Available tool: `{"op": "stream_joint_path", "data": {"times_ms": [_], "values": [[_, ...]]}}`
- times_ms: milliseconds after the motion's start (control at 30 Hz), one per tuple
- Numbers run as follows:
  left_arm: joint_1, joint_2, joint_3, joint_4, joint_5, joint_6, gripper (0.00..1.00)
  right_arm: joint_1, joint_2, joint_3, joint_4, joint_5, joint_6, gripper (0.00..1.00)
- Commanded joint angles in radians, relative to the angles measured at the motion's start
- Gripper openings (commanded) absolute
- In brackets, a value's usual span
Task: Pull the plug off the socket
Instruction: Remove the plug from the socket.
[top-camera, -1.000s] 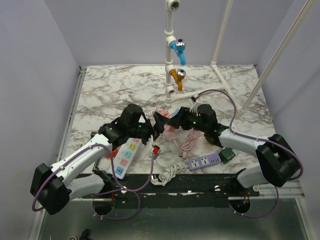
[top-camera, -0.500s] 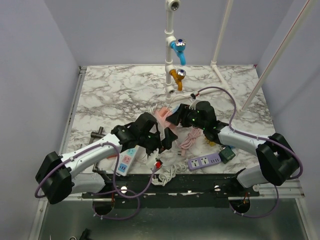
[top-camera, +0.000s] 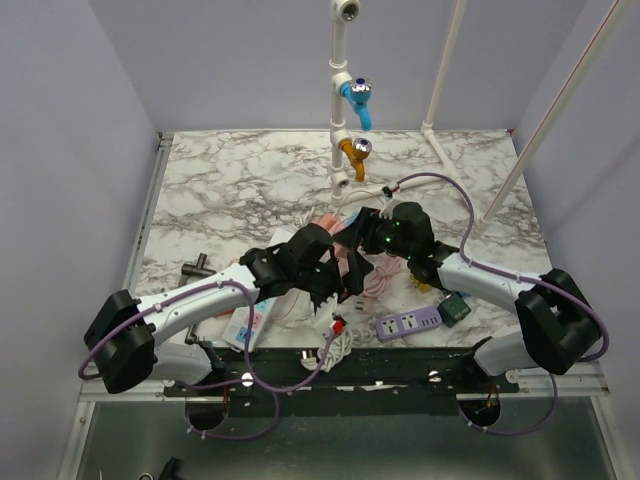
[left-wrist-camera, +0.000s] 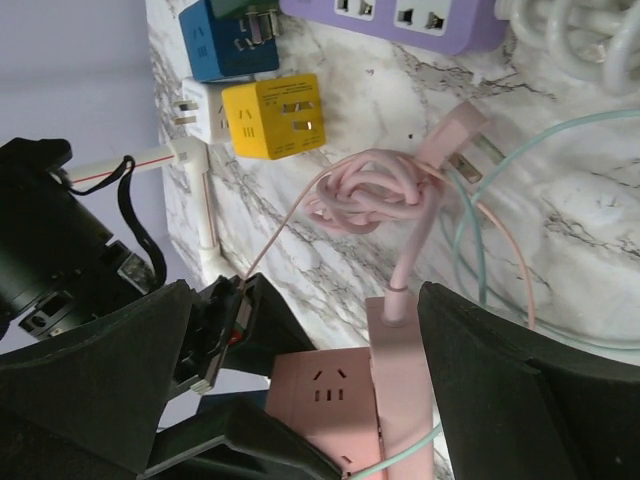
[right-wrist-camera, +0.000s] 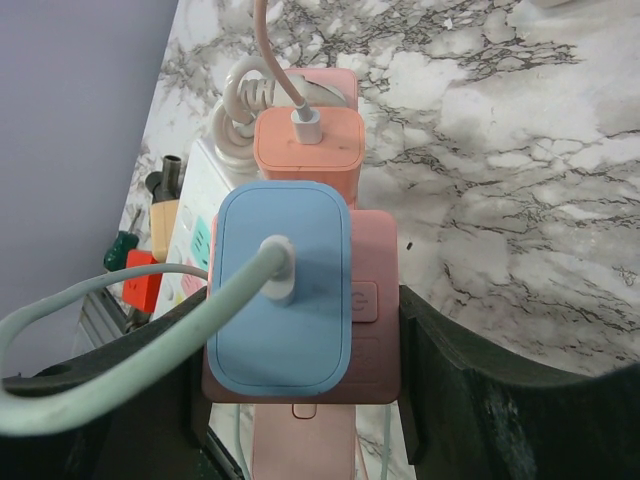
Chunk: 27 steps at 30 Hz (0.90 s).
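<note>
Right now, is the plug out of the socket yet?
Not yet. Done: the right end effector grips the pink socket block by its sides. In hand: the left end effector is open, with the block between its fingers. Left to do: the blue plug sits flat in its socket, so grabbing it and pulling it free both remain.

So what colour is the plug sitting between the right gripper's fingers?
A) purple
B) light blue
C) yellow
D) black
B: in the right wrist view, the plug sitting on the pink socket block between the fingers of the right gripper is light blue, with a pale green cable coming out of it.
</note>
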Motion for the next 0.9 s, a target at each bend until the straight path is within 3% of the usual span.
{"op": "stream_joint_path", "data": {"times_ms": [0, 133, 367, 667, 733, 867], "values": [[-0.017, 0.024, 0.02, 0.049, -0.038, -0.041, 0.97, 0.006, -0.065, 0.011, 0.125, -0.014, 0.02, 0.1], [-0.017, 0.068, 0.058, -0.016, -0.075, -0.032, 0.85, 0.007, -0.076, 0.005, 0.125, -0.014, 0.021, 0.1], [-0.018, 0.125, 0.103, -0.101, -0.137, 0.003, 0.84, 0.01, -0.108, 0.002, 0.11, -0.01, 0.015, 0.09], [-0.019, 0.142, 0.051, 0.007, -0.266, -0.032, 0.79, 0.011, -0.13, -0.014, 0.108, -0.016, 0.025, 0.09], [-0.019, 0.136, 0.015, 0.075, -0.298, -0.042, 0.74, 0.012, -0.134, -0.016, 0.108, -0.016, 0.027, 0.09], [-0.023, 0.125, -0.035, 0.178, -0.347, -0.084, 0.52, 0.012, -0.138, -0.021, 0.11, -0.018, 0.032, 0.08]]}}
